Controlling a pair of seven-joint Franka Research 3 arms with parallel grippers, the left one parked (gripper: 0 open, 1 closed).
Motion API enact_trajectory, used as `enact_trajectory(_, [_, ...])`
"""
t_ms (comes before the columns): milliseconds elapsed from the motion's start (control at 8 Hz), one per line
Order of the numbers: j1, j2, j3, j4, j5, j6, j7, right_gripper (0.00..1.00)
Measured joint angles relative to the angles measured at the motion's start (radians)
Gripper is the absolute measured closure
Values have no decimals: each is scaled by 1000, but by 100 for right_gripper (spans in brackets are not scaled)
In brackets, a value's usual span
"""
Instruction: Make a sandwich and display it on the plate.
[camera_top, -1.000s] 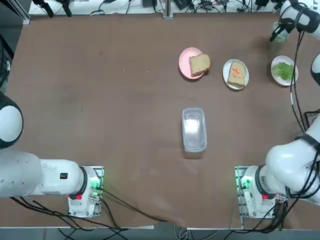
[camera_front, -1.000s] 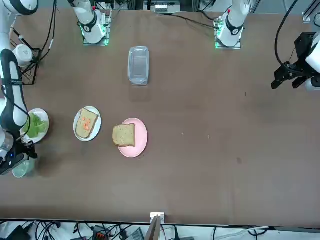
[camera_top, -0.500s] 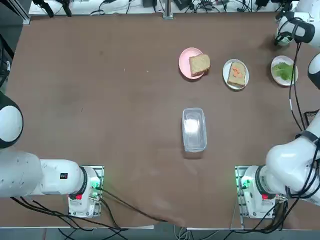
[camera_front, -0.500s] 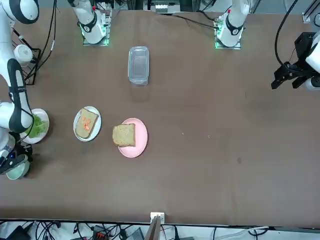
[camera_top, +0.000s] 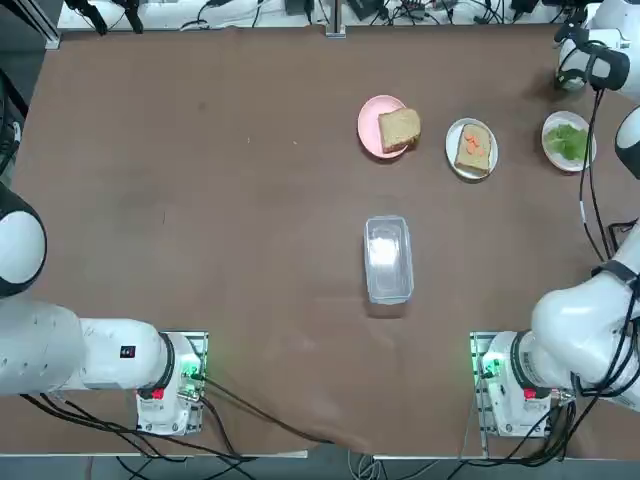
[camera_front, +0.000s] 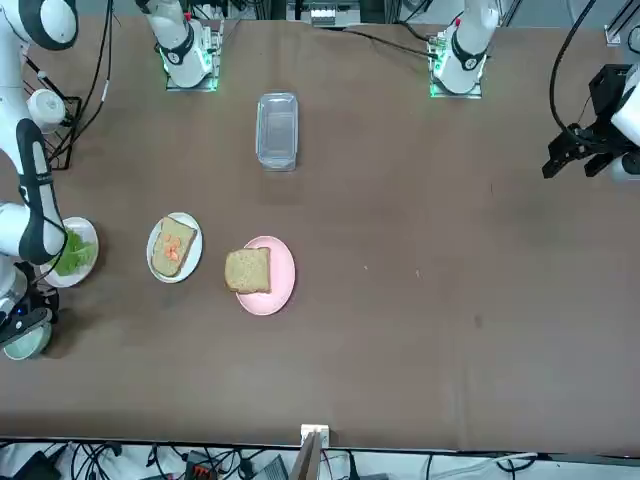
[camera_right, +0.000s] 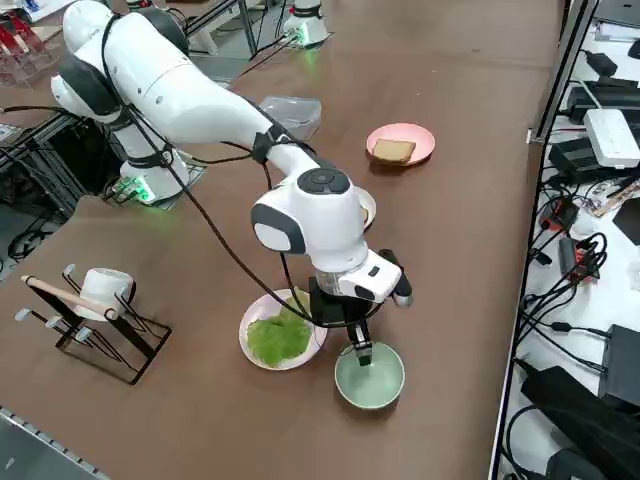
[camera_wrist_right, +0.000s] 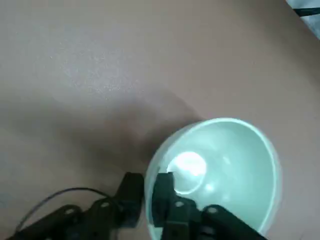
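At the table's far right corner, the right gripper (camera_wrist_right: 144, 197) straddles the rim of a pale-green bowl (camera_wrist_right: 235, 160), fingers (camera_wrist_right: 131, 192) slightly parted around it. The lettuce plate (camera_right: 258, 318) sits beside it; a bread slice (camera_top: 474, 149) on the plate (camera_top: 453, 138) lies farther along the far edge.

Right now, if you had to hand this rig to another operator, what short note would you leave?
Right gripper: low at the rim of the pale-green bowl, at the table's far right corner.
Lettuce lies on a white plate beside the bowl.
One bread slice with orange bits lies on the second white plate; the other slice lies on the pink plate.
Done: nothing stacked.
Left: stack bread, lettuce, bread on a white plate.
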Motion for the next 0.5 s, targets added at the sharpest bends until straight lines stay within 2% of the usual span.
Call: enact_trajectory(500, [7, -17, 1, 25, 0, -25, 2, 11])
